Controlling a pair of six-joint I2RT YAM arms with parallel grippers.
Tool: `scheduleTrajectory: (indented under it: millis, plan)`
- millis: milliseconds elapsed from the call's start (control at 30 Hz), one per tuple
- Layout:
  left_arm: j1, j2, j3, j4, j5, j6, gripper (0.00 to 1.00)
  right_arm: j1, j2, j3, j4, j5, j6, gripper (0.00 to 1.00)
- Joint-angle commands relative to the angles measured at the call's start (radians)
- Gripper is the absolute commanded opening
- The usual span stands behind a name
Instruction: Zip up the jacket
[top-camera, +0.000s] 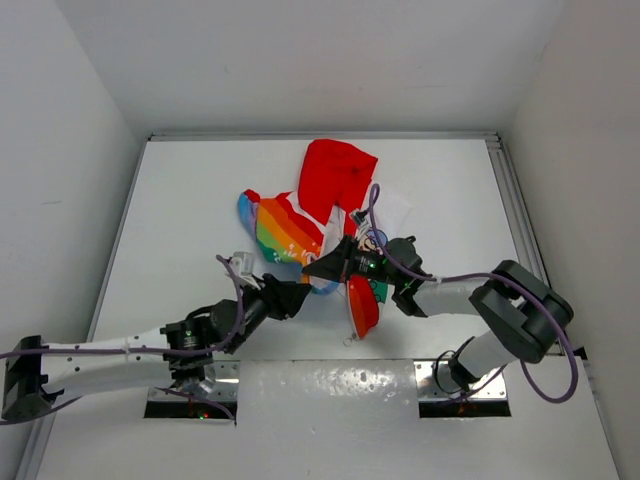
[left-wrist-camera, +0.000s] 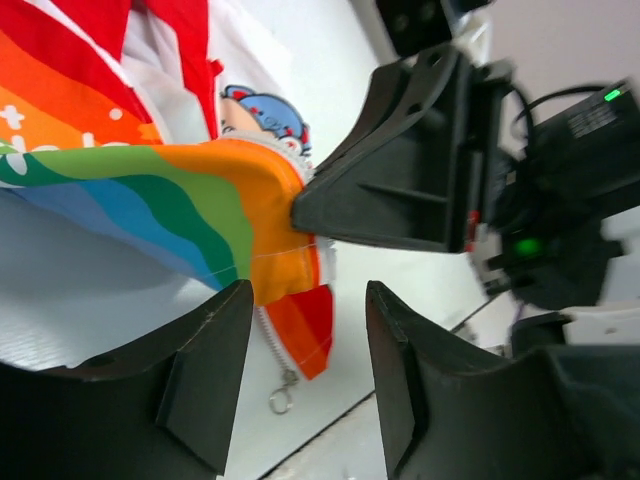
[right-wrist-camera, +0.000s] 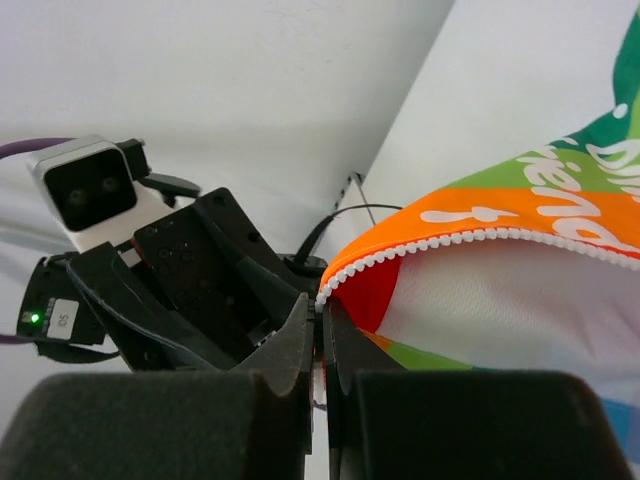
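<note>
The jacket (top-camera: 288, 233) lies in the middle of the table, red hood (top-camera: 338, 172) at the back, rainbow panel to the left. My right gripper (top-camera: 314, 267) is shut on the jacket's orange zipper edge (right-wrist-camera: 420, 245) and holds it lifted; its pinch shows in the right wrist view (right-wrist-camera: 322, 322). A red lower flap (top-camera: 362, 303) hangs near the front. My left gripper (top-camera: 304, 296) is open and empty, just left of the held edge. In the left wrist view its fingers (left-wrist-camera: 215, 360) stand apart in front of the flap, with the zipper pull ring (left-wrist-camera: 279, 401) dangling between them, farther off.
The white table (top-camera: 180, 210) is boxed in by white walls, with a raised rail (top-camera: 510, 190) on the right. Two metal mounting plates (top-camera: 330, 385) sit at the near edge. The grippers are close together, nearly tip to tip.
</note>
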Motion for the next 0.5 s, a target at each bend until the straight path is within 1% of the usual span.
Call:
scheduleTrajectory:
  millis: [0, 33, 100, 233, 400, 467]
  plan:
    - [-0.003, -0.062, -0.020, 0.007, -0.004, -0.079, 0.47, 0.006, 0.046, 0.003, 0.382, -0.013, 0.090, 0.00]
    - [-0.003, -0.081, -0.033, 0.022, -0.016, -0.083, 0.49, 0.006, 0.054, 0.007, 0.422, -0.016, 0.120, 0.00]
    - [-0.003, -0.088, -0.037, 0.028, -0.025, -0.085, 0.50, 0.006, 0.062, 0.010, 0.442, -0.016, 0.139, 0.00]
    - [-0.003, -0.072, -0.020, 0.014, -0.042, -0.083, 0.49, 0.006, 0.062, 0.004, 0.470, -0.013, 0.159, 0.00]
    - [0.004, -0.044, -0.021, 0.043, -0.056, -0.071, 0.45, 0.006, 0.059, 0.001, 0.514, -0.013, 0.202, 0.00]
    - [0.008, -0.036, -0.030, 0.054, -0.059, -0.070, 0.41, 0.006, 0.057, -0.002, 0.527, -0.014, 0.216, 0.00]
